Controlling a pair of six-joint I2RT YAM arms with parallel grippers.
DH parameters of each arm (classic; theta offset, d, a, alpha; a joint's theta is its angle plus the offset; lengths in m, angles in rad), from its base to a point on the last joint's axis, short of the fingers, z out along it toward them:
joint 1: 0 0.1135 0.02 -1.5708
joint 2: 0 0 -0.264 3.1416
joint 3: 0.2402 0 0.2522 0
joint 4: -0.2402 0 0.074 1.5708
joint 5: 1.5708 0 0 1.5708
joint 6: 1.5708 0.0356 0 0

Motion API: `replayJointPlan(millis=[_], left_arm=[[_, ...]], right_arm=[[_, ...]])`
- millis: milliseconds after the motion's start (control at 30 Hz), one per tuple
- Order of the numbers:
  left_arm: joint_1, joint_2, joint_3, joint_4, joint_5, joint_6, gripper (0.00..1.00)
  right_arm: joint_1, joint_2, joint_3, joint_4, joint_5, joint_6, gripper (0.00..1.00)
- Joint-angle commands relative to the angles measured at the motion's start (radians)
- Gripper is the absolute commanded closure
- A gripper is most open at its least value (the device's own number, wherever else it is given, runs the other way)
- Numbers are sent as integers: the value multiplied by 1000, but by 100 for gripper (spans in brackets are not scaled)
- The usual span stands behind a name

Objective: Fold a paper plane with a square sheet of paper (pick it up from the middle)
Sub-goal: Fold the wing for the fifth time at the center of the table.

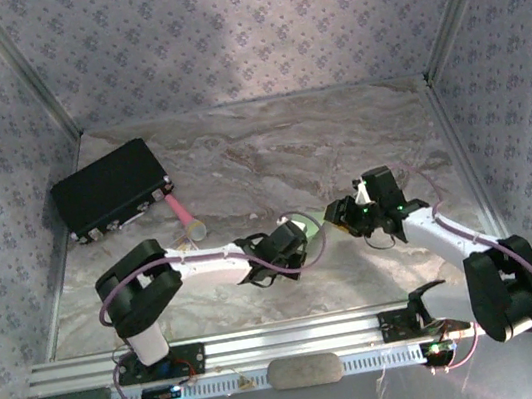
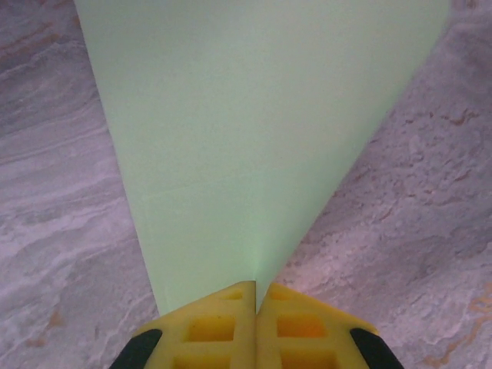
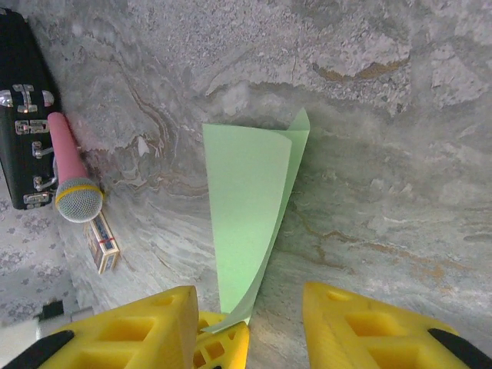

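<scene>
In the middle of the table both arms are stretched in toward each other. The left hand and right hand are close together, with the square sheet of paper between them.

On the left wrist cam, its yellow fingers are pressed together, pinching the narrow end of the pale-green sheet, which fans out wide and smooth ahead.

The right wrist cam shows what that one doesn't. The paper is curled over on itself rather than flat, and the right hand's blocky fingers stand apart on either side of it, not touching.

That cam also shows a pink mic with a mesh head, a black latched case and a small card box on the veined grey marble.
</scene>
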Motion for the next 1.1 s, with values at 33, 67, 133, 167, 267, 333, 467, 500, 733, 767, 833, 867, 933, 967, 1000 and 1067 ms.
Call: replayJointPlan(millis=[33, 67, 133, 167, 267, 333, 467, 500, 733, 767, 833, 867, 933, 967, 1000, 1067], left_arm=[[58, -9, -42, 115, 206, -53, 99], [70, -6, -50, 135, 229, -63, 99], [91, 1, -67, 179, 278, -81, 98], [103, 5, -74, 199, 307, -90, 98], [130, 26, -80, 248, 381, -113, 98], [141, 42, -79, 273, 426, -128, 98], [158, 77, -75, 311, 481, -163, 98], [163, 83, -75, 322, 491, -173, 98], [199, 117, -104, 424, 558, -257, 98], [203, 123, -108, 444, 572, -270, 98], [209, 137, -112, 475, 598, -293, 98], [212, 144, -115, 490, 607, -303, 98], [214, 152, -124, 521, 616, -324, 98], [215, 156, -127, 537, 622, -336, 99], [217, 159, -128, 544, 627, -343, 99], [220, 165, -130, 556, 636, -356, 99]], right_arm=[[-6, -37, -26, 23, 28, -4, 60], [-5, -43, -33, 38, 29, -2, 61], [-1, -55, -48, 67, 31, 3, 61], [4, -62, -57, 88, 33, 2, 61], [28, -80, -80, 139, 50, -8, 61], [46, -85, -92, 162, 59, -23, 63], [82, -85, -101, 204, 60, -55, 69], [91, -81, -100, 208, 58, -62, 70], [115, -40, -121, 263, 29, -46, 80], [114, -35, -124, 267, 28, -44, 80], [117, -21, -121, 271, 13, -47, 81], [117, -12, -118, 269, 7, -47, 81], [116, 8, -111, 270, -2, -46, 81], [117, 21, -110, 280, -10, -47, 82], [118, 31, -109, 290, -19, -44, 82], [122, 54, -104, 311, -37, -40, 82]])
